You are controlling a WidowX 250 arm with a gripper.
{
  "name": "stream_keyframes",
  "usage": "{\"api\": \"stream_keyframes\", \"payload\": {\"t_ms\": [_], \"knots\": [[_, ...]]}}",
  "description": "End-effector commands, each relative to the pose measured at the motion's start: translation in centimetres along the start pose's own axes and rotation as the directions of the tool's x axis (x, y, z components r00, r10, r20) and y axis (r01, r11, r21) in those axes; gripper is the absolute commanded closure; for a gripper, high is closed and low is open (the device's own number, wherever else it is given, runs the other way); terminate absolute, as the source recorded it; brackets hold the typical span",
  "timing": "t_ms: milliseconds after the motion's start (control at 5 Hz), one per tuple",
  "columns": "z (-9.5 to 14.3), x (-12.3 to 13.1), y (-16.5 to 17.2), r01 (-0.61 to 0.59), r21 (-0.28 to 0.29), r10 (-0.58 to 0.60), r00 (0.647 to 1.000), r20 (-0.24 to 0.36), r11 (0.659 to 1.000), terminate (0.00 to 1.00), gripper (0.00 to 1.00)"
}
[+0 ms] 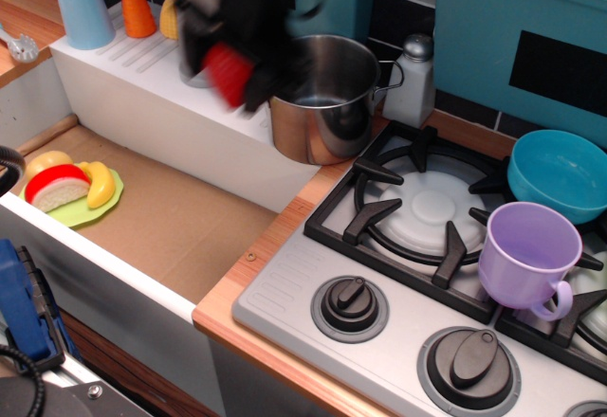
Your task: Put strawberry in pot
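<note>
My gripper (pixel 228 74) is shut on the red strawberry (pixel 226 73) and holds it in the air, blurred by motion, just left of the steel pot (pixel 327 104). The strawberry hangs at about the height of the pot's rim, over the white ledge beside it. The pot stands upright at the back left of the stove, and what shows of its inside is bare. My arm hides the pot's left handle and the grey tap behind it.
A green plate (pixel 76 207) with a red-and-white slice and yellow pieces lies in the sink at left. A blue cup (pixel 80 8) and orange carrot (pixel 138 7) stand on the ledge. A lilac cup (pixel 526 256), blue bowl (pixel 560 172) and white shaker (pixel 413 78) are by the stove.
</note>
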State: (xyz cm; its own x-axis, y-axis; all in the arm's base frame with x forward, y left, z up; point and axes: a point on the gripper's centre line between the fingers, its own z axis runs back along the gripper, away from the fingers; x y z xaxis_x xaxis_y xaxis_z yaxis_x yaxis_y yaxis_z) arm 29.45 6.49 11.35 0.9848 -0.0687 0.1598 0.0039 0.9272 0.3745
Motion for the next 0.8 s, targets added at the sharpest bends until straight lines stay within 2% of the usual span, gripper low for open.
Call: {"api": "stream_keyframes", "payload": {"t_ms": [0, 200, 400, 600], "knots": [[1.4, 5.6, 0.8, 0.072, -0.048, -0.068, 0.994, 0.089, 0.996, 0.0, 1.0], [0.4, 6.2, 0.5, 0.091, -0.092, -0.078, 0.989, 0.129, 0.992, 0.0, 0.0], [0.4, 6.2, 0.5, 0.091, -0.092, -0.078, 0.989, 0.129, 0.992, 0.0, 0.0], [0.4, 6.2, 0.5, 0.091, -0.092, -0.078, 0.989, 0.129, 0.992, 1.0, 0.0]]}}
